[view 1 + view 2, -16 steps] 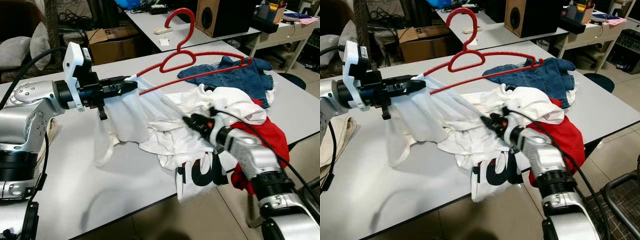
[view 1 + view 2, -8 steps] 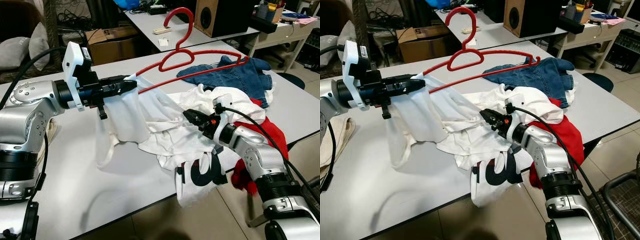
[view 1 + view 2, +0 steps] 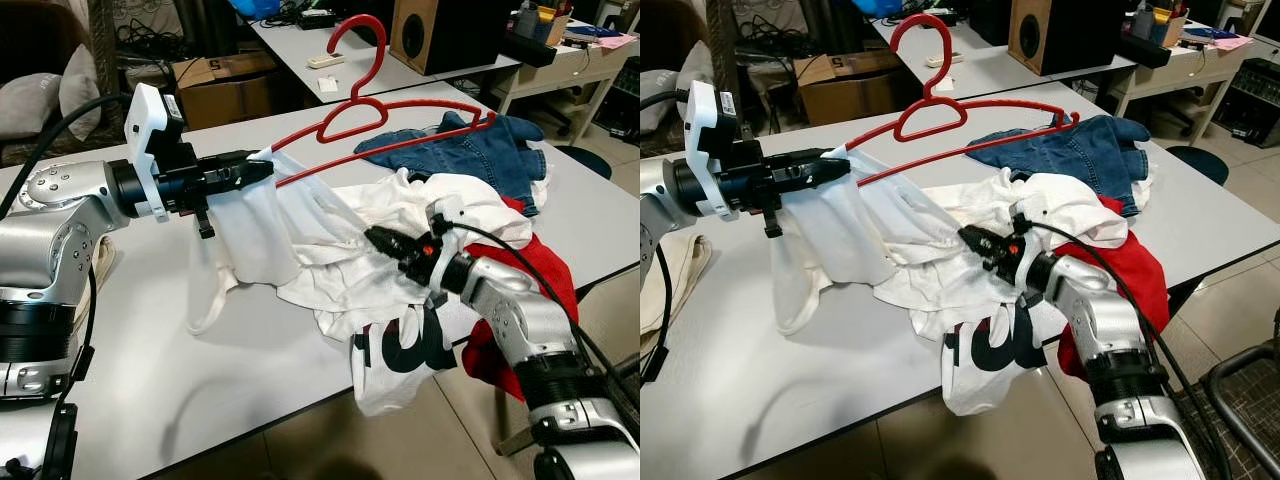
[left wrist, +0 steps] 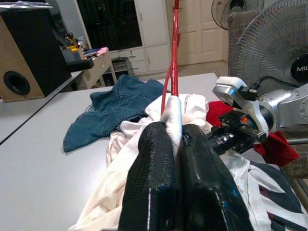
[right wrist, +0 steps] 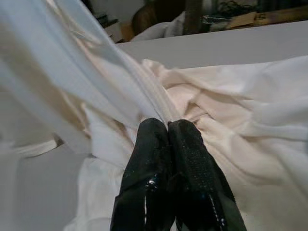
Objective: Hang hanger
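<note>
Red hanger [image 3: 400, 125]: above table [image 3: 150, 350], long axis running away from left gripper [image 3: 262, 168].
Left gripper: clamped on hanger end and white shirt [image 3: 300, 235].
Right gripper [image 3: 378, 238]: pinching shirt fabric, nearer pile.

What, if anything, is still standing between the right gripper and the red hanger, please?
The white garment does. It drapes from the red hanger, held up by the left gripper, down to the right gripper, which is shut on a fold of it, below the hanger's bar.
</note>
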